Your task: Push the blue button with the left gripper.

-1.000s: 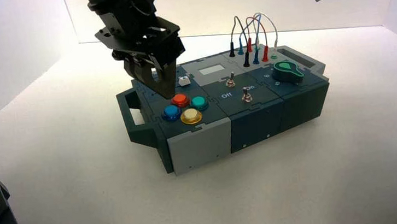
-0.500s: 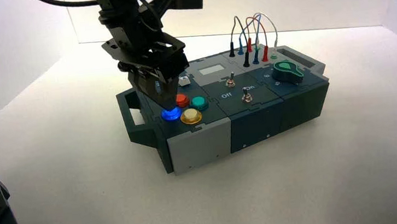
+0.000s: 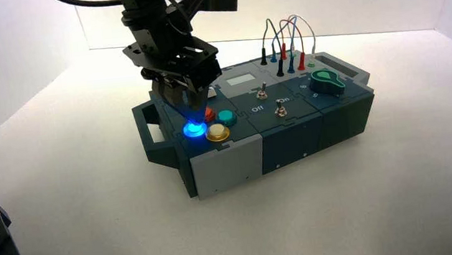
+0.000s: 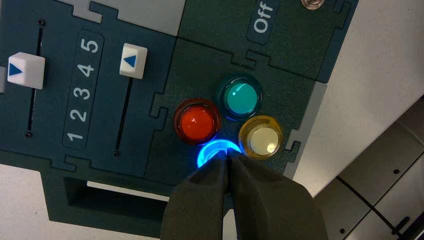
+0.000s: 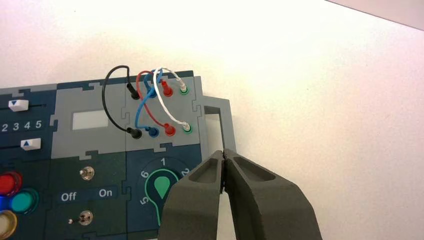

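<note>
The left gripper [image 4: 228, 162] stands over the box's [image 3: 227, 165] left end, its fingers pressed together on nothing, tips down on the blue button [image 3: 195, 129], which glows bright blue. That button sits at the near left of a four-button cluster, beside the red button [image 4: 197, 123] and yellow button [image 4: 260, 138], with the teal button [image 4: 239, 98] beyond. The right gripper [image 5: 223, 161] hangs with fingers closed and empty above the knob [image 5: 162, 187] at the box's right end.

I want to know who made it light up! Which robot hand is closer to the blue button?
The left. The left gripper has its shut fingertips right on the glowing blue button. The right gripper hangs shut above the box's far right end, by the green knob.
</note>
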